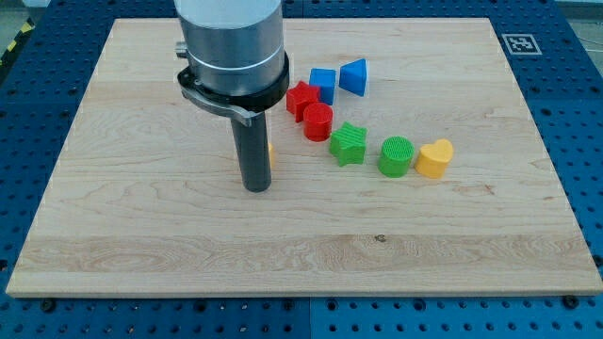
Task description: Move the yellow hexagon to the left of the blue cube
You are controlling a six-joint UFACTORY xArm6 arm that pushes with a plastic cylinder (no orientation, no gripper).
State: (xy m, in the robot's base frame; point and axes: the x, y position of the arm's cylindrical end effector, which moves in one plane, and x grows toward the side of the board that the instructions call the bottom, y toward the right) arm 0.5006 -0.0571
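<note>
Yellow shows only as a thin sliver at the rod's right edge: the yellow hexagon (271, 151) sits almost wholly hidden behind my tip (255, 189), seemingly touching it. The blue cube (323, 83) lies toward the view's top right, with the red blocks (302, 98) at its left. There is no pincer here, only the rod. I judge a short, slow push upward best, stopping clear of the red ones on the wooden counter (141, 245).

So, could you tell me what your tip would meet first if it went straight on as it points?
The wooden board: my tip points straight down at it; a yellow block peeks from behind.
</note>
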